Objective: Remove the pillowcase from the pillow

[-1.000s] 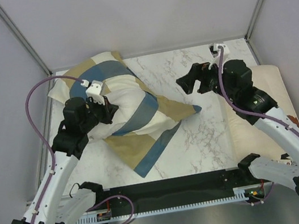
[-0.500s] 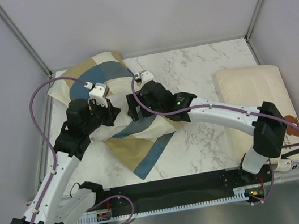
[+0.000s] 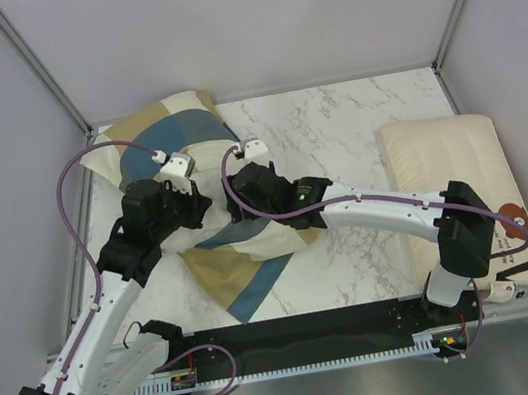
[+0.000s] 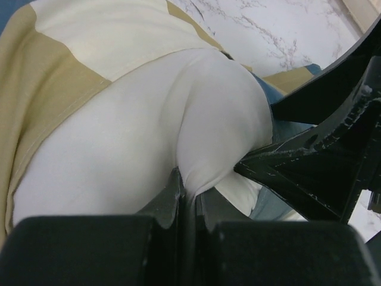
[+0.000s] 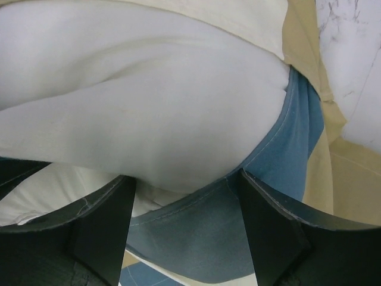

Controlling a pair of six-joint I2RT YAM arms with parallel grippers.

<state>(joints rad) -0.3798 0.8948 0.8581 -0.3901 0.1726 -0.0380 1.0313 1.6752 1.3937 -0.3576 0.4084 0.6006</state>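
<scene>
A: Marble bench (image 3: 364,130). The pillowcase (image 3: 194,128) lies on the left half with its long axis diagonal, from the far-left corner toward the near edge. Its flat tan-and-blue tail points nearward.
B: And the pillow (image 4: 137,137)?
A: It's a white bulge at the case's mouth, mid-bundle. How far it runs inside is hidden.
B: Anything else about?
A: A bear-print pillow (image 3: 447,167) at the right edge, well apart. The right arm (image 3: 473,233) covers part of its near end.
B: Grips?
A: The left pincer (image 4: 186,193) is clamped on a fold of the pillow. The right pincer (image 5: 181,185) is spread wide, the pillowcase's blue edge between its fingers; whether they touch it is unclear.
</scene>
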